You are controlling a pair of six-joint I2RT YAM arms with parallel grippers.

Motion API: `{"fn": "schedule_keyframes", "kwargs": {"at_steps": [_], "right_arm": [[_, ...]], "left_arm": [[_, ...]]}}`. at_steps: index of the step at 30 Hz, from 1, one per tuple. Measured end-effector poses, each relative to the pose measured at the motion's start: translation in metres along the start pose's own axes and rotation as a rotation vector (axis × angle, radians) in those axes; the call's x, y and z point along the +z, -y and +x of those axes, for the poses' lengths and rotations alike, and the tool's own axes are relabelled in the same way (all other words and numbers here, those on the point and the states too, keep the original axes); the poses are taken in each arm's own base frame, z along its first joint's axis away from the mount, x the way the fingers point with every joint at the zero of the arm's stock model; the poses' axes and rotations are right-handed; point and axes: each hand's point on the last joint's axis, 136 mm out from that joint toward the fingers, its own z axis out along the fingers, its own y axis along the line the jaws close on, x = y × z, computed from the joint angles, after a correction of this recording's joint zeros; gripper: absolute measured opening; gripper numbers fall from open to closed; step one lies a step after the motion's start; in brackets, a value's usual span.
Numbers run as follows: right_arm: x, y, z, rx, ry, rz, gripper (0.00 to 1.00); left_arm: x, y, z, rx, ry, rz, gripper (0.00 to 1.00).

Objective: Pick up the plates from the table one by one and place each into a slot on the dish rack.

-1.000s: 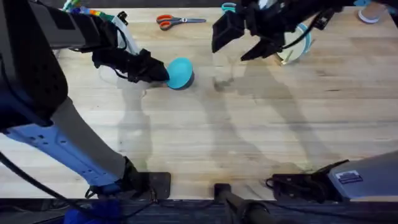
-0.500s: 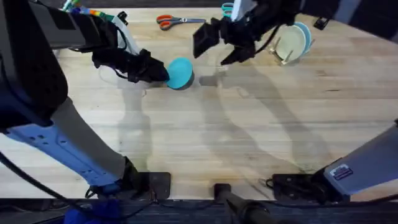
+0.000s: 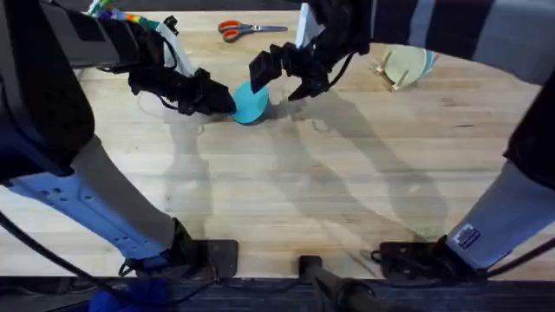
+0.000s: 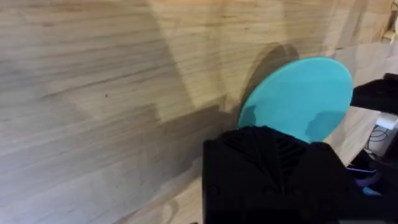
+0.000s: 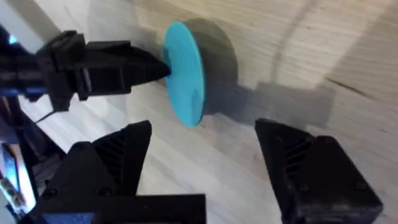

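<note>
One teal-blue plate (image 3: 251, 102) is held on edge just above the surface (image 3: 286, 191) by the closed fingers of the left gripper (image 3: 224, 101), apparently so that it can be taken by the wide-open right gripper (image 3: 279, 78) for the dish rack (image 3: 392, 71).

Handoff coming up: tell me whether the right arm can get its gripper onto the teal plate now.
Probably yes. The right gripper is open and faces the teal plate, which the left gripper holds upright by its far edge, leaving the near edge free.
</note>
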Motion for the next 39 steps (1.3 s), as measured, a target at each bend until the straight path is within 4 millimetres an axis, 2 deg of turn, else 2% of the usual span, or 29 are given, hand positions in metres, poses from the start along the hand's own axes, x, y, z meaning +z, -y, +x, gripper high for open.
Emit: {"fn": "schedule_keyframes", "kwargs": {"at_steps": [14,21,39], "right_arm": [[0.047,0.000,-0.009,0.050,0.017,-0.029,0.995],[0.050,-0.004,-0.018,0.100,0.047,-0.050,0.995],[0.055,-0.011,-0.013,0.105,0.040,-0.053,0.995]], "left_arm": [[0.000,0.000,0.000,0.000,0.000,0.000,0.040],[0.000,0.000,0.000,0.000,0.000,0.000,0.040],[0.000,0.000,0.000,0.000,0.000,0.000,0.040]]}}
